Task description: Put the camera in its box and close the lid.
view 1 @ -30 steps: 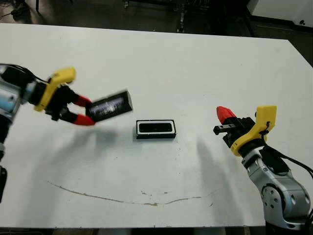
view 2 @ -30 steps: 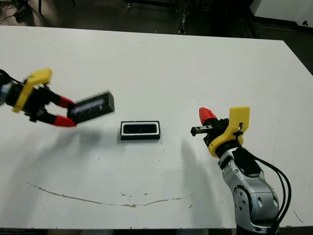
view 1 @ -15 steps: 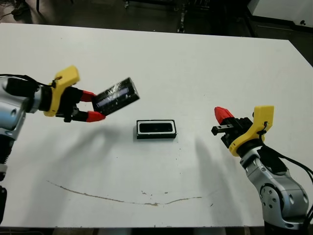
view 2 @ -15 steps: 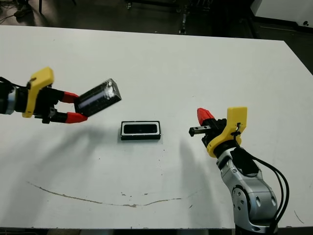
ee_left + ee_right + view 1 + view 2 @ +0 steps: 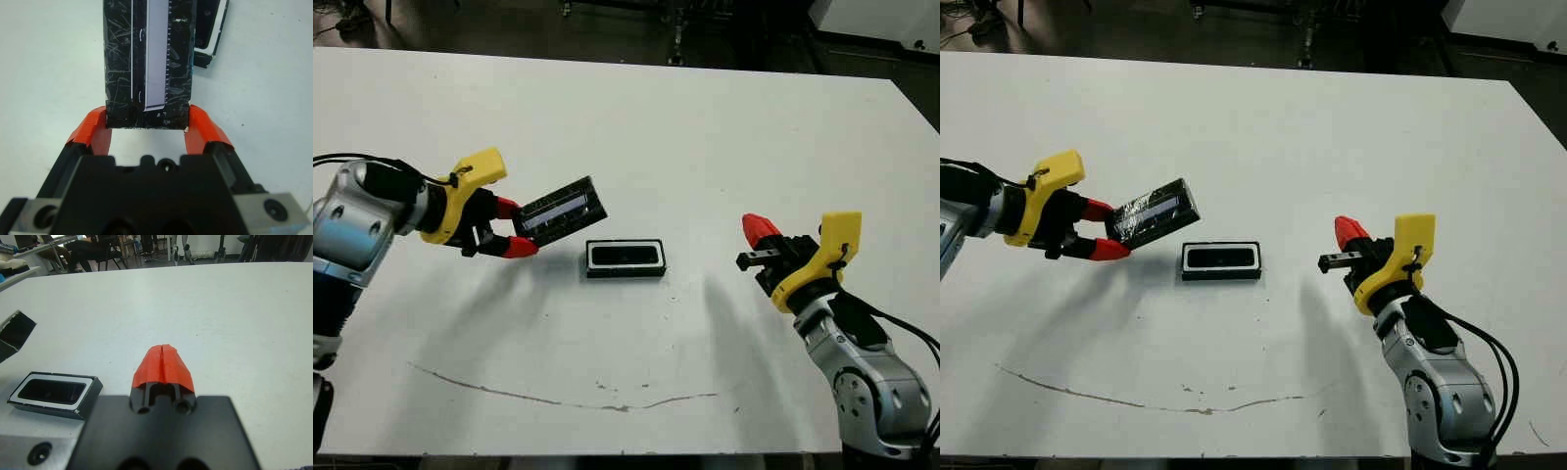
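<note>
The box (image 5: 626,258) lies flat near the middle of the white desk (image 5: 646,117), its long side running across the view; its black walls frame a white rim, and the dark, glossy camera (image 5: 53,389) lies inside it. The lid (image 5: 561,210) is off the box and off the desk, held tilted in the air at about ten o'clock from the box, its near corner just short of the box's left end without touching it. Its crinkly black top shows a pale strip down the middle. The left claw (image 5: 512,227) grips the lid by one short end, a red fingertip pressed against each long edge, so the fingers are spread only as wide as the lid; the wrist view shows the lid running straight out from between them, with an end of the box showing past it. The right claw (image 5: 759,230) hovers well apart from the box, at about three o'clock from it, its two red tips pressed together with nothing between them. A thin brownish scratch line (image 5: 558,397) curves across the desk at about six o'clock from the box. Beyond the far edge of the desk, the right wrist view shows chairs and seated people, too small to make out further.
</note>
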Robot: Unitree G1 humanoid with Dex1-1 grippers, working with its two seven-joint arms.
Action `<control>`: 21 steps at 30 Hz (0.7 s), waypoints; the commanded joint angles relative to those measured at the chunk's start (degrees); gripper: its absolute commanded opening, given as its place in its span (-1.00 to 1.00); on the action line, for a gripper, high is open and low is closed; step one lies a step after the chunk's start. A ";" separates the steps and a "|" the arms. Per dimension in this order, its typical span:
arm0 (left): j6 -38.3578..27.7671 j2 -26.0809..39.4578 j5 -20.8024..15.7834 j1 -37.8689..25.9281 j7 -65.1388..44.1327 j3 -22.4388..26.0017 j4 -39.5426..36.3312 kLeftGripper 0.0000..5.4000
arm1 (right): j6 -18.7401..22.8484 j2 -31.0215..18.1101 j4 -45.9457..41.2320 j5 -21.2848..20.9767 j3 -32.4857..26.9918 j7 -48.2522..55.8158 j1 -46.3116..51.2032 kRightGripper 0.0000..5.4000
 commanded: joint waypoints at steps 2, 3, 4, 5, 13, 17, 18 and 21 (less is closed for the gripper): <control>3.26 -1.15 -1.36 0.24 -0.84 -0.97 1.49 0.17 | 0.67 -0.48 0.32 0.28 -0.35 -0.13 0.81 -1.00; 3.77 -1.39 -1.74 -0.02 -1.33 -1.22 1.93 0.17 | 0.83 -0.50 0.28 0.29 -0.35 -0.19 0.80 -1.00; 3.85 -1.58 -1.94 -0.31 -1.86 -1.56 2.42 0.17 | 0.99 -0.49 0.20 0.25 -0.32 -0.32 0.79 -1.00; 3.34 -1.68 -1.63 -0.73 -2.41 -2.33 2.92 0.17 | 1.15 -0.44 0.06 0.22 -0.29 -0.51 0.81 -1.00; 2.12 -3.16 0.36 -3.83 -4.92 -6.75 9.00 0.17 | 0.71 -0.44 0.25 0.29 -0.16 -0.29 0.94 -1.00; 0.70 -4.02 0.72 -4.56 -6.29 -7.53 11.14 0.17 | 1.30 -0.43 -0.04 0.45 -0.23 -0.58 0.91 -1.00; -1.41 -4.08 1.08 -4.40 -6.77 -7.76 11.21 0.17 | 1.31 -0.39 0.00 0.65 -0.31 -0.48 0.92 -1.00; -3.98 -4.71 1.39 -4.66 -8.56 -8.45 12.66 0.17 | 1.23 -0.45 0.22 0.77 -0.33 -0.39 0.94 -1.00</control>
